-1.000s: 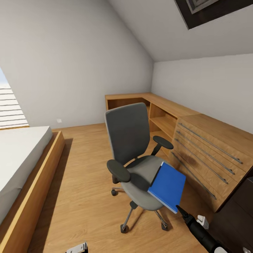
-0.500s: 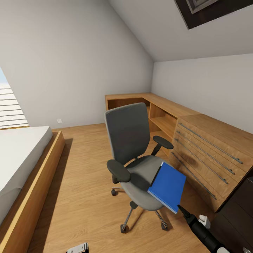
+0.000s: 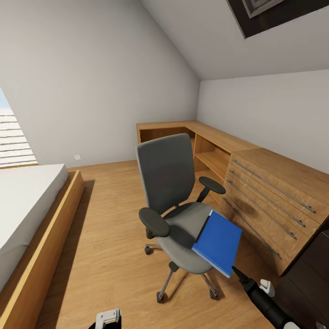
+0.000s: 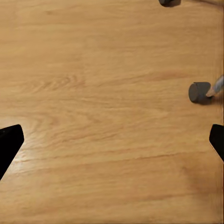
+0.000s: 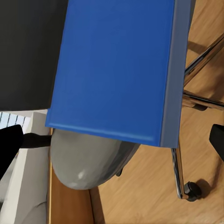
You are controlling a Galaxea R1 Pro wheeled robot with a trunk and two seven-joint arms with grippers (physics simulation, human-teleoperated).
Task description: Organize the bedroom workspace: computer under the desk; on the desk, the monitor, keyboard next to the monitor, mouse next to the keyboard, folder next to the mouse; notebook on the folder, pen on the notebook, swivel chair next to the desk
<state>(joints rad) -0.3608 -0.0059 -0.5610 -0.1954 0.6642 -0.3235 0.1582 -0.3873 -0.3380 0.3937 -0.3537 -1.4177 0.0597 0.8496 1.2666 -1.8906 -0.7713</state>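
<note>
The grey swivel chair (image 3: 171,201) stands mid-floor, with the blue folder (image 3: 218,242) lying on its seat and overhanging the right edge. My right gripper (image 3: 250,279) hovers low, just right of and below the folder's near corner. In the right wrist view the folder (image 5: 116,65) is close ahead, above the grey seat (image 5: 84,158), and the right gripper (image 5: 112,142) is open with nothing held. My left gripper (image 3: 108,316) is low over the floor in front of the chair. It is also open (image 4: 112,142) over bare wood near a chair castor (image 4: 199,92).
A wooden drawer unit (image 3: 274,201) and low shelving (image 3: 205,151) run along the right wall. A dark piece of furniture (image 3: 310,274) stands at the bottom right corner. The bed (image 3: 23,210) on its wooden frame lies at the left, with open floor between.
The left gripper has risen a little and moved right at the picture's bottom edge. The right gripper has edged slightly right. Chair and folder have not moved.
</note>
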